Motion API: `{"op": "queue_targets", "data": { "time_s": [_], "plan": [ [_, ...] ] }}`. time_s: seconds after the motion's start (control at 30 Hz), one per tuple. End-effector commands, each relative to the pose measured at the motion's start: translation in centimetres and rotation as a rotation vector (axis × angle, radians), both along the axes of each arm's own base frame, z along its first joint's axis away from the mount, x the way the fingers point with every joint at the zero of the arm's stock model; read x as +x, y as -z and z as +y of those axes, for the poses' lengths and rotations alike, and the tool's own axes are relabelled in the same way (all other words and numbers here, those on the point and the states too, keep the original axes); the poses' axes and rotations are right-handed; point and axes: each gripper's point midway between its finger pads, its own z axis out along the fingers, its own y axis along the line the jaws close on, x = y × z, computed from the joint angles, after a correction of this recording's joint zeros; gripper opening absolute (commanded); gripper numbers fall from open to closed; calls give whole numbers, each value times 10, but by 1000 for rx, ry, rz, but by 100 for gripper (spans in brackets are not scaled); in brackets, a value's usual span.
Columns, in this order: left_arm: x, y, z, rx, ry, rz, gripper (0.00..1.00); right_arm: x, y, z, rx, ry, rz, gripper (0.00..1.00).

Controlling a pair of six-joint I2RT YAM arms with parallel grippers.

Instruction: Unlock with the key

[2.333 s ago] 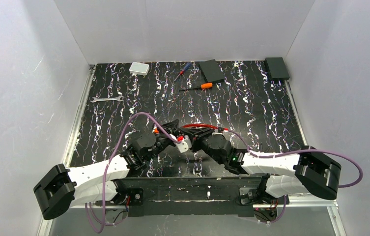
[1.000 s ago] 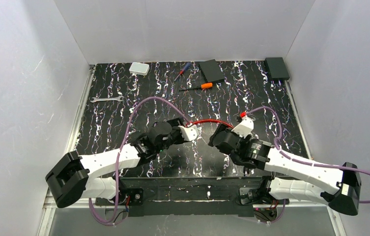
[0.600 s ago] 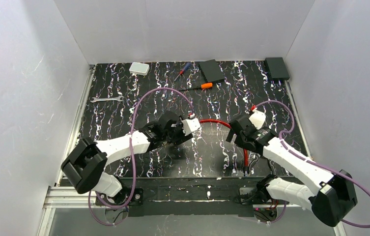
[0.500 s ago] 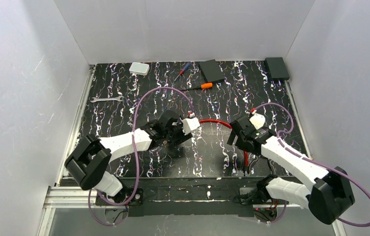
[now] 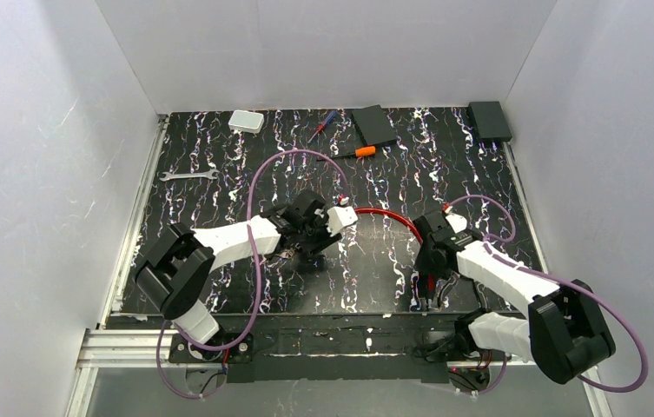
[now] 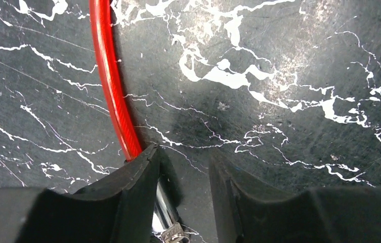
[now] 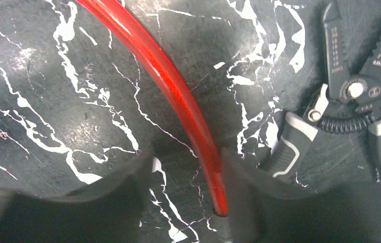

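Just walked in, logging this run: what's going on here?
Both arms reach low over the red cable. The left tool is open at one end, a silvery metal piece between its fingers; the right tool, also open, straddles the cable near its other end, beside pliers. I can't see the key, but the cable lock is already unlocked.

left arm [image 5: 227, 236] and right arm [image 5: 497, 269] shelled in white, black joints [image 5: 171, 265], purple cables [image 5: 251, 184], left gripper [image 6: 180, 169] moulded in matte black
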Motion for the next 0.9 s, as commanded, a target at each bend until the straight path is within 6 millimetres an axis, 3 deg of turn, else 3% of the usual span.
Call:
{"op": "queue_targets", "data": {
  "time_s": [0.0,0.23,0.33,0.5,0.67,0.77,0.87],
  "plan": [
    [-4,2,0,25,-16,77,36,5,12,18,84,-38,0,42],
    [4,2,-1,35,-52,78,32,15,14,34,148,-65,-15,17],
    [13,-7,-1,16,-78,34,44,28,11,53,229,-61,-38,10],
    [27,-29,0,-38,-106,-79,53,68,3,78,254,-93,-62,6],
    [43,-49,7,-65,-166,-187,55,104,10,100,234,-180,-41,3],
    [53,-62,12,-86,-204,-251,56,116,16,103,205,-209,-33,4],
    [61,-71,19,-85,-235,-305,58,130,10,104,157,-280,-52,9]
  ]
}}
